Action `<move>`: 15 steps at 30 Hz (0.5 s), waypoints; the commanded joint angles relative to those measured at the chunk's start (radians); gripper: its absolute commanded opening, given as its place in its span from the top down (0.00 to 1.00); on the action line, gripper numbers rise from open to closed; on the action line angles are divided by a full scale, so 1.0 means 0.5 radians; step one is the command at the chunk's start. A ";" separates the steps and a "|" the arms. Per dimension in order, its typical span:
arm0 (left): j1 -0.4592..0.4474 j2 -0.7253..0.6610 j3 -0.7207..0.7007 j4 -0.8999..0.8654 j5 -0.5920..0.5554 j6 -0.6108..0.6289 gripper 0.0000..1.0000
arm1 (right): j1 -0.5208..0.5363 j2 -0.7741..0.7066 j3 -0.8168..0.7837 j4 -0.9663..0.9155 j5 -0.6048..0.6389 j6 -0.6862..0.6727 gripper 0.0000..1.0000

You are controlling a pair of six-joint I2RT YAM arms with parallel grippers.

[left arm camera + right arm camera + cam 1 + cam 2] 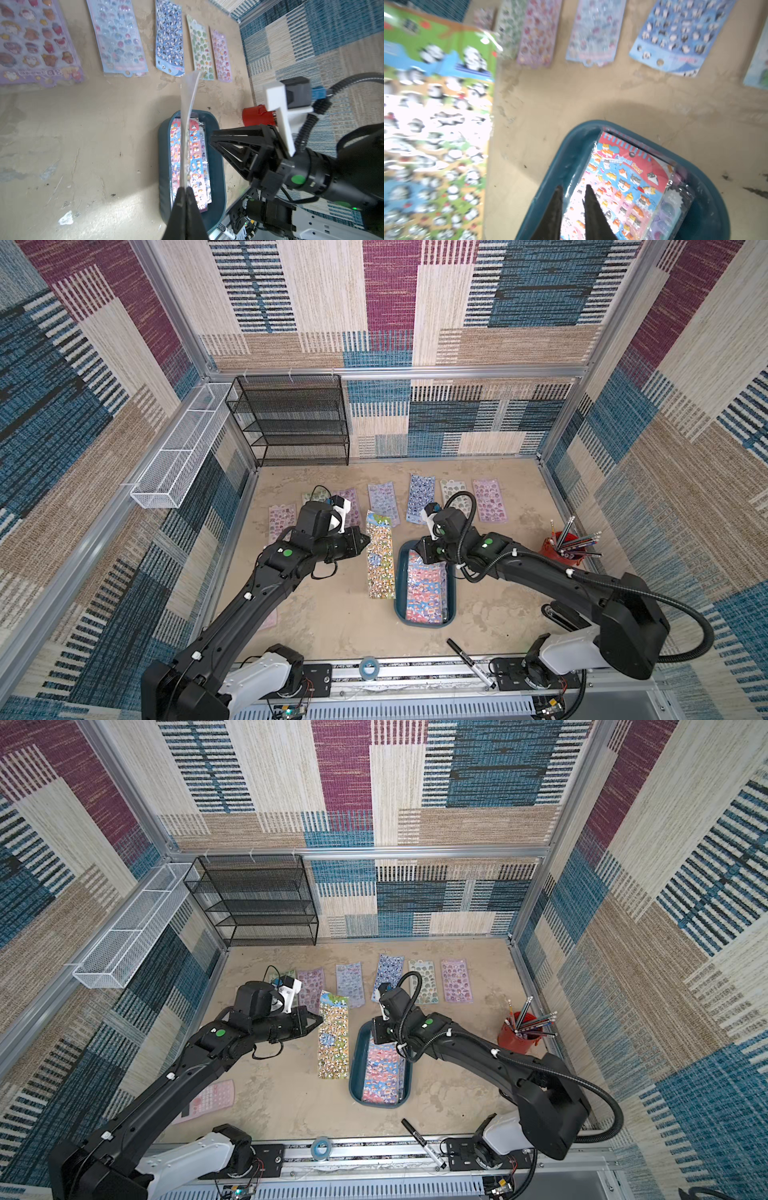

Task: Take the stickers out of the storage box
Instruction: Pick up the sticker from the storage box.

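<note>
The likeliest slip is at the left tool [185, 188]. It is pressed together on just one edge of the panda sheet [380, 560], a thin glossy sheet that appears to be lifted off the counter [332, 614]. With so narrow a pinch the sheet could slide out, or its free end could sag and catch the storage box [398, 593] just beside it.

The right tool [574, 187] carries a second risk. Its jaws stand slightly spread, with the tips hovering over the edge of the top sheet [623, 187] in the box. More stickers [426, 593] lie stacked directly under that one, and the slick wrappers may cling, so closing on it could bring up two sheets together or drag the box along.

The left arm stretches well forward from its base, wrist turned so the tool slants downward and points across toward the right arm. The right arm reaches in with its elbow raised and its wrist bent steeply down — the tool hovers above the far end of the box.

Beyond both tools, other sheets [420, 497] lie flat in a row on the counter, already out.
</note>
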 commanded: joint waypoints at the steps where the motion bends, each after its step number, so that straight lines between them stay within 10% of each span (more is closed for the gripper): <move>1: 0.047 -0.074 0.014 0.099 0.150 0.110 1.00 | 0.001 -0.164 -0.004 0.215 -0.122 -0.085 0.63; 6: 0.133 -0.172 0.000 0.231 0.289 0.067 1.00 | 0.004 -0.363 -0.120 0.622 -0.515 -0.032 0.44; 15: 0.255 -0.223 -0.097 0.669 0.707 -0.202 1.00 | 0.002 -0.295 -0.241 1.063 -1.039 0.171 0.42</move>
